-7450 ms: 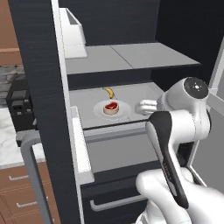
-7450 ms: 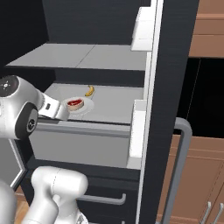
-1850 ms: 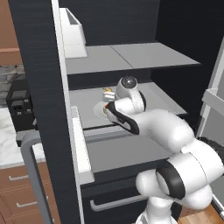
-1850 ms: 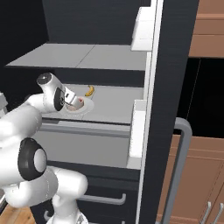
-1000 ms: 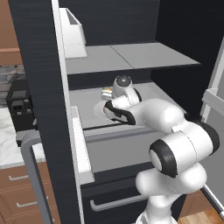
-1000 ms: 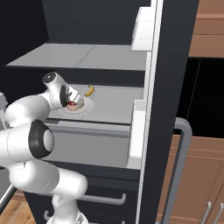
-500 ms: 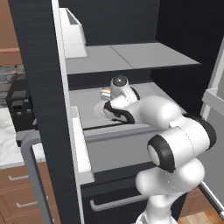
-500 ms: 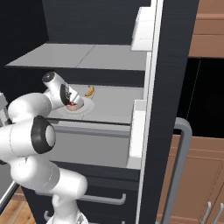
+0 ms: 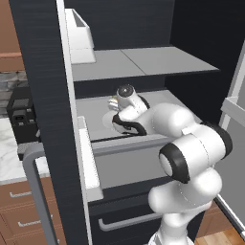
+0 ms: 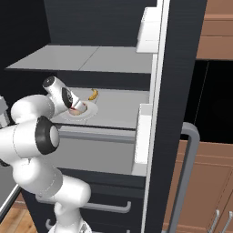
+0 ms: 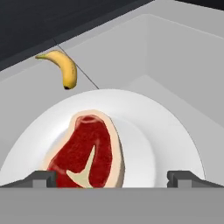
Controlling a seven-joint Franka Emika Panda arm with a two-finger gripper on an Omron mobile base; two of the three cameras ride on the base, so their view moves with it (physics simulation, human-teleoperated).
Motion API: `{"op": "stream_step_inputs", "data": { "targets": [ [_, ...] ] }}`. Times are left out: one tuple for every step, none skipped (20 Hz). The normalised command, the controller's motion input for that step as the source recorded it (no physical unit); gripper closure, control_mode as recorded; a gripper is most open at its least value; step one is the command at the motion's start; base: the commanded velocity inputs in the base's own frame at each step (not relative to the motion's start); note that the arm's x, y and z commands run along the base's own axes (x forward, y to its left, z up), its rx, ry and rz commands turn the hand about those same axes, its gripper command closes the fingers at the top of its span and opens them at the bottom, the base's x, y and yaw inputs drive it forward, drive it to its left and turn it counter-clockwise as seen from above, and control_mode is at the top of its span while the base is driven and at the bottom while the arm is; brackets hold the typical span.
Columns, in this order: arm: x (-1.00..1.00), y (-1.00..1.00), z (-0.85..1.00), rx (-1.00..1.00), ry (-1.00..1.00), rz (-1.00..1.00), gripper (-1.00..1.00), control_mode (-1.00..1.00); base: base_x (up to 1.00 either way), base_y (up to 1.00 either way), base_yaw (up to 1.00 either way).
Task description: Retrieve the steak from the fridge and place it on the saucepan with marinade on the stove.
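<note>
Steak (image 11: 87,153) lies on plate (image 11: 148,131), between the spread hand (image 11: 112,177) fingertips.

The end effector (image 11: 111,177) sits low over the white plate (image 11: 148,131), fingertips spread wide with bare plate between them on the right side; the steak (image 11: 87,153) lies by the left fingertip; the banana (image 11: 63,70) lies apart, beyond the plate's rim; the upper shelf (image 10: 91,59) roofs the space; the fridge (image 9: 43,95) door flanks one side.
</note>
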Motion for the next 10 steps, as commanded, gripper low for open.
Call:
{"op": "stream_step_inputs", "data": {
  "targets": [
    [0.16,0.01,-0.02,0.00,0.00,-0.05,-1.00,-1.00,0.00,0.00,0.00],
    [0.15,0.00,0.00,0.00,0.00,-0.05,-1.00,-1.00,0.00,0.00,0.00],
    [0.15,0.00,0.00,0.00,0.00,-0.04,-1.00,-1.00,0.00,0.00,0.00],
    [0.16,0.00,0.00,0.00,0.00,-0.04,-1.00,-1.00,0.00,0.00,0.00],
    [0.14,0.00,0.00,0.00,0.00,-0.04,-1.00,-1.00,0.00,0.00,0.00],
    [0.13,0.00,-0.01,0.00,0.00,-0.04,-1.00,-1.00,0.00,0.00,0.00],
    [0.13,0.00,-0.01,0.00,0.00,-0.03,-1.00,-1.00,0.00,0.00,0.00],
    [0.12,0.00,-0.01,0.00,0.00,-0.03,-1.00,-1.00,0.00,0.00,0.00],
    [0.11,0.00,-0.03,0.00,0.02,-0.03,-1.00,-1.00,0.00,0.00,0.00],
    [0.11,0.00,-0.03,0.00,0.03,-0.04,-1.00,-1.00,0.00,0.00,0.00]
  ]
}}
